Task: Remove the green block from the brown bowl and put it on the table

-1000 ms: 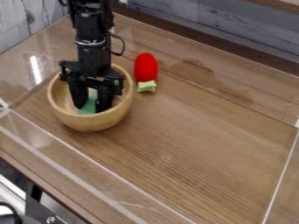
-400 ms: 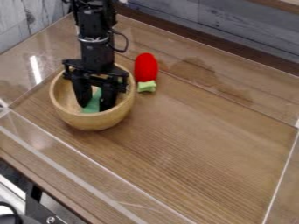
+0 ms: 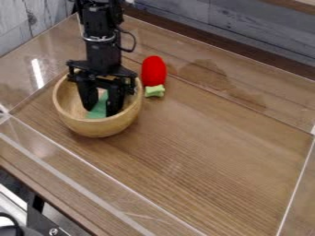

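the tool (image 3: 96, 103), clamped on the green block (image 3: 95, 109) inside the brown bowl (image 3: 74, 122), could drag that bowl up if the block snags its rim.

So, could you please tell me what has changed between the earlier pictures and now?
The gripper has risen slightly and shifted a little right, and the bowl has slid slightly right. The gripper stays down inside the bowl, closed around the green block, and the red toy sits beside the bowl as before.

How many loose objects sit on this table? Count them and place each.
3: the brown bowl near the left, the green block inside it between the fingers, and the red strawberry toy just right of the bowl.
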You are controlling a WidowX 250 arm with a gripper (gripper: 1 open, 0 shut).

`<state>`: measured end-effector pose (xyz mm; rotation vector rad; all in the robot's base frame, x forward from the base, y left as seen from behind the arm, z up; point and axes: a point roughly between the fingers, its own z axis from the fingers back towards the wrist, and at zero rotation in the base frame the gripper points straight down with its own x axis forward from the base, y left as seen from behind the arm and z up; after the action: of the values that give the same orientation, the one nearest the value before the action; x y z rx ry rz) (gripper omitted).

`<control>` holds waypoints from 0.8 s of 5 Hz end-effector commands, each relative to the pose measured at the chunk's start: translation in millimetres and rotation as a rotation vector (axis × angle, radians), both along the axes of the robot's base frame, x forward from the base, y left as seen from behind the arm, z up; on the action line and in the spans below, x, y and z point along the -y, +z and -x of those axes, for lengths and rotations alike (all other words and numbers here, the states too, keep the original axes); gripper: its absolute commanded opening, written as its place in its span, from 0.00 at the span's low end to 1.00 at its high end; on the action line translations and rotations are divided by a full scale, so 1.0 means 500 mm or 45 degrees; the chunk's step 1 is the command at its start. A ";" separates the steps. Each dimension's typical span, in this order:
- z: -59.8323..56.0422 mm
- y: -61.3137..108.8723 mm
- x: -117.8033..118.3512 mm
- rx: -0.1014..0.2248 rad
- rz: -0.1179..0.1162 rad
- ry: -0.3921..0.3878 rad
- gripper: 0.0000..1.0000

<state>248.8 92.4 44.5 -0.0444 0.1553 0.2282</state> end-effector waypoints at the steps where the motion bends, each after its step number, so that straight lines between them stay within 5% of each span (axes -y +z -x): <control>1: -0.024 0.048 -0.003 0.101 -0.027 -0.005 0.00; 4: -0.030 0.067 0.003 0.114 -0.002 0.001 0.00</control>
<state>251.9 88.6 53.4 -0.0756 0.1617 0.2406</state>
